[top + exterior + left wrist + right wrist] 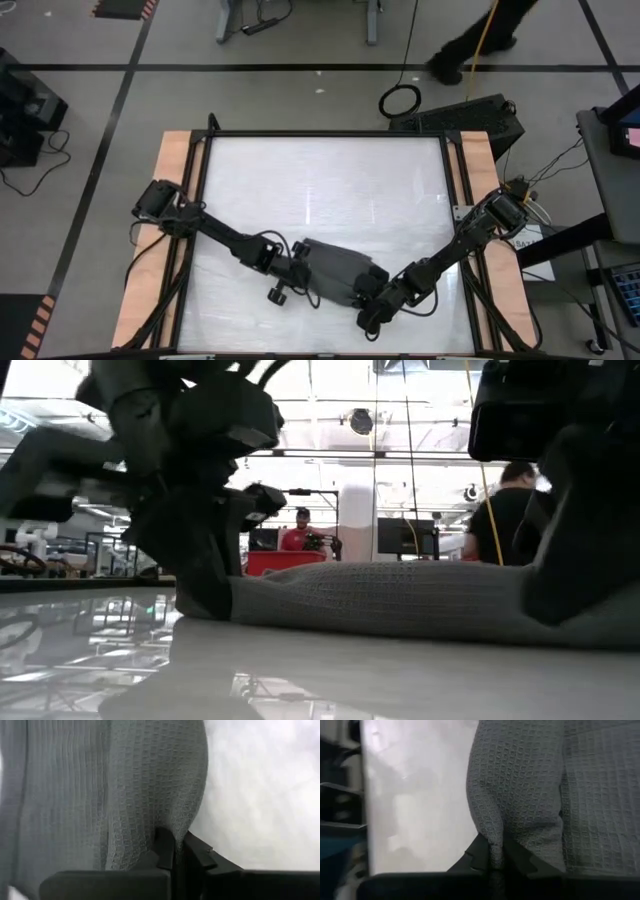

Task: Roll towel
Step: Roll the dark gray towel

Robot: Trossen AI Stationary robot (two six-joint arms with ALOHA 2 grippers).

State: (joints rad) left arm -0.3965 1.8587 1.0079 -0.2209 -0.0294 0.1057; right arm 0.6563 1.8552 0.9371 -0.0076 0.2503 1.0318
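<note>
Two black jointed arms, chunky cylindrical joints, thin black cables looping alongside the links (some trailing off the bases). Left pincer (pixel 175 852) and right pincer (pixel 496 852): matte black, angular, flat-sided fingers on a square black block.

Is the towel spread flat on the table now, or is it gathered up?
Gathered up: the towel lies as a narrow, bunched mound, pinched at one end by the left pincer and at the other by the right pincer.

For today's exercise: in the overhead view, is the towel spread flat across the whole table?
No, the towel lies bunched near the front edge.
</note>
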